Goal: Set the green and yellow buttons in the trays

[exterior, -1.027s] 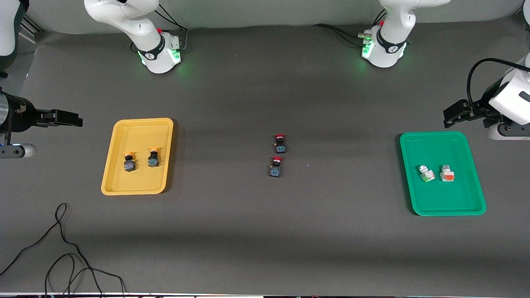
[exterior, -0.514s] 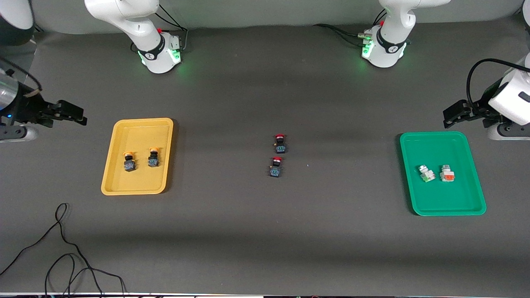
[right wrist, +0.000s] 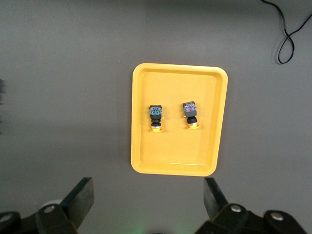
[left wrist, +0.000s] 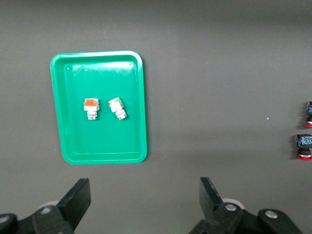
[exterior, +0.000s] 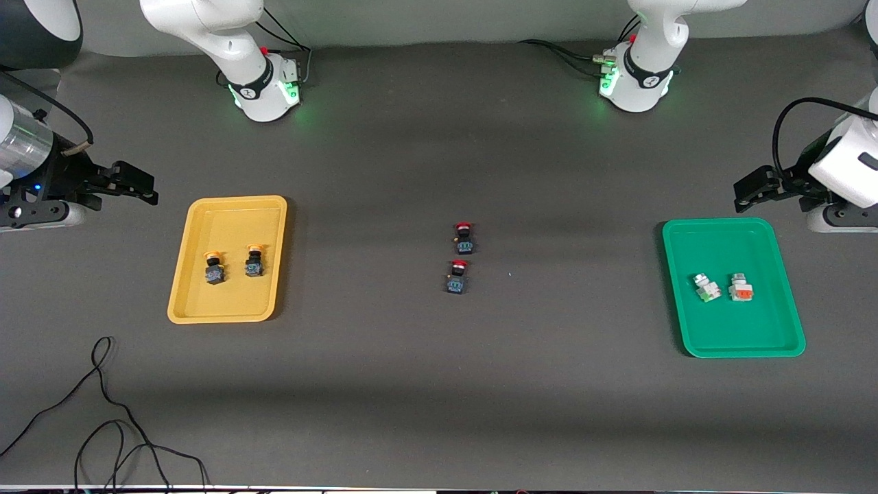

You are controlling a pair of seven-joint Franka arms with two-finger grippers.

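Two yellow-capped buttons [exterior: 233,266] side by side in yellow tray [exterior: 199,302] at right arm's end. Two white buttons [exterior: 724,288] in green tray [exterior: 782,339] at left arm's end (red-capped switches [exterior: 461,257] mid-table, loose). Right gripper [exterior: 140,191] at yellow tray's 10 o'clock, released, empty. Left gripper [exterior: 748,189] at green tray's 12 o'clock, released, empty.

Two black-bodied switches with red caps lie near the middle of the dark grey desk [exterior: 439,384], one [exterior: 464,237] just behind the other [exterior: 457,276], which is nearer to the front camera; both caps point toward the bases. A thin black cable [exterior: 110,425] loops over the desk near its front edge, toward the right arm's end.
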